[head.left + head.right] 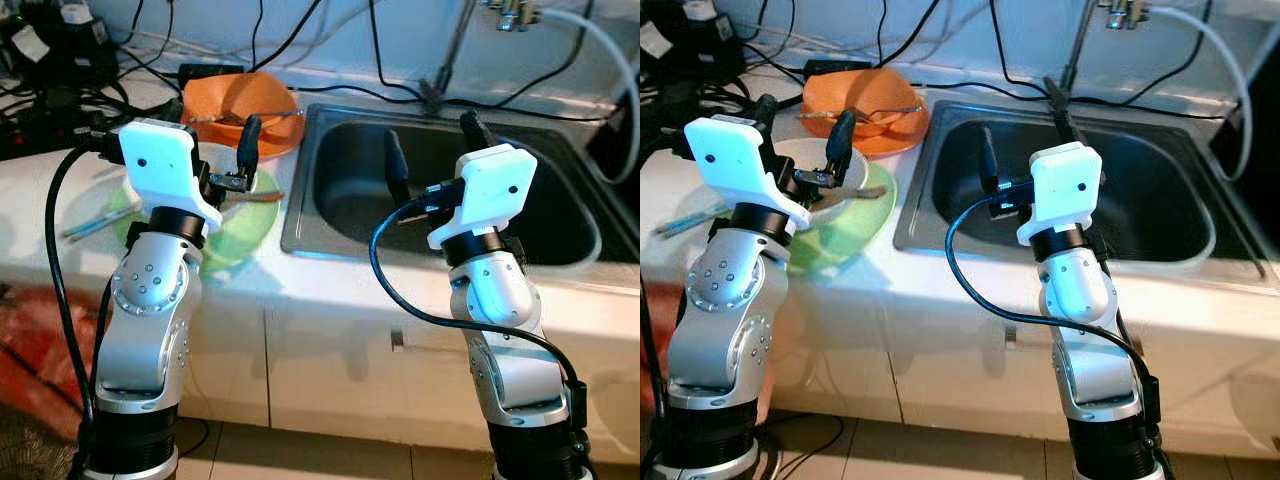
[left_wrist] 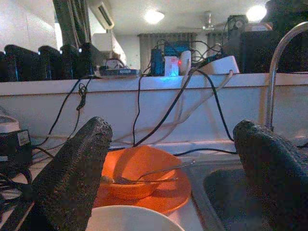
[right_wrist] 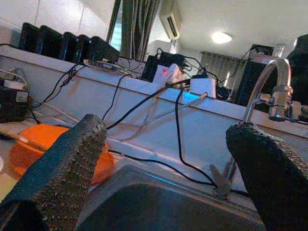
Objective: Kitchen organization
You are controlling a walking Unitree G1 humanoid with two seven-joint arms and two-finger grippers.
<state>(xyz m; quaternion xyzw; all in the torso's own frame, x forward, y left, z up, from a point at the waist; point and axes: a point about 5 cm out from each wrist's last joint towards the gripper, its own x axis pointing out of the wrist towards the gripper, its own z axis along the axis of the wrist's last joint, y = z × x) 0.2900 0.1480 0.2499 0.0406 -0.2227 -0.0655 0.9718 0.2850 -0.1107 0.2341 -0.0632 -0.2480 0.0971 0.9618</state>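
Nearest the camera stand the robot's two silver arms, raised in front of the white counter. The left gripper hovers with its black fingers spread apart above a white bowl, which sits on a green plate at the near left of the counter. Just beyond that, farther back, an orange bowl rests on an orange plate, with a fork lying across it; it is a little ahead of the left gripper and untouched. The right gripper hangs over the steel sink to the right, its fingers also held wide apart and holding nothing. A faucet rises at the far edge of the sink, and black cables trail along the back wall.
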